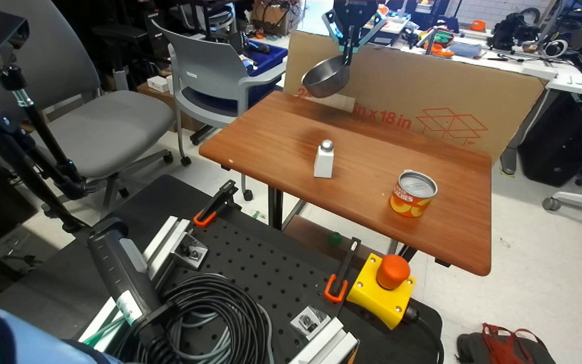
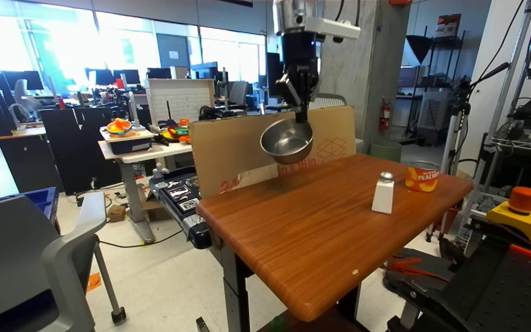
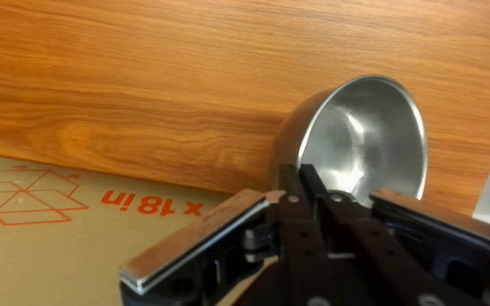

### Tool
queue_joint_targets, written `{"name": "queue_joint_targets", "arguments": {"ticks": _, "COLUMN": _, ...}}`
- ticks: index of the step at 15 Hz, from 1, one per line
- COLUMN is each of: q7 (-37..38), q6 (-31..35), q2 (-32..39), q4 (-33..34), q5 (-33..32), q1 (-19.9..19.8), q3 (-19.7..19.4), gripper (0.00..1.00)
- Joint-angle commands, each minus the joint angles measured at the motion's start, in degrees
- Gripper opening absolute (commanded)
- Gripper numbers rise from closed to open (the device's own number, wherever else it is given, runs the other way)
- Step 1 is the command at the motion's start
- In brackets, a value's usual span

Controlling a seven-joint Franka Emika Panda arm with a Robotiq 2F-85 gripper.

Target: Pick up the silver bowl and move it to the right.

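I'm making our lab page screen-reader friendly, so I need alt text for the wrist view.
The robot's tool grips a tilted silver bowl by its rim, holding it above a wood-grain table. Cardboard with upside-down red lettering fills the lower left.

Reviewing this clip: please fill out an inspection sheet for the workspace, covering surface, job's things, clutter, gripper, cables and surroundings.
Surface: wood-grain table; small pale spot near an edge.
Job's things: silver bowl, tilted and held above the table, not touching it.
Clutter: white shaker with a silver top and can of sliced peaches, both upright on the table, apart.
Gripper: closed on the bowl's rim.
Cables: black and grey cable coil on the perforated board beside the table.
Surroundings: printed cardboard sheet standing along the table's far edge; yellow emergency-stop box; grey chair.
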Motion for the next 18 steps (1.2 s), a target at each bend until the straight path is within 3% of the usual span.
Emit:
{"name": "queue_joint_targets", "arguments": {"ticks": 1, "q7": -4.8, "q6": 1.1, "q2": -10.3, "q4": -7.6, "q5": 2.0, "q1": -4.2, "q3": -0.3, "gripper": 0.01}}
{"name": "queue_joint_targets", "arguments": {"ticks": 5, "q7": -5.2, "q6": -1.7, "q2": -12.2, "q4": -9.4, "q5": 1.7, "q1": -8.8, "q3": -3.8, "gripper": 0.01}}
{"name": "queue_joint_targets", "arguments": {"ticks": 10, "q7": -5.1, "q6": -3.4, "q2": -6.7, "q4": -8.1, "q5": 1.0, "q1": -13.1, "q3": -7.6, "gripper": 0.01}}
{"name": "queue_joint_targets", "arguments": {"ticks": 18, "q7": -5.3, "q6": -4.8, "q2": 2.7, "q4": -1.6, "q5": 2.3, "q1": -17.2, "q3": -8.6, "gripper": 0.01}}
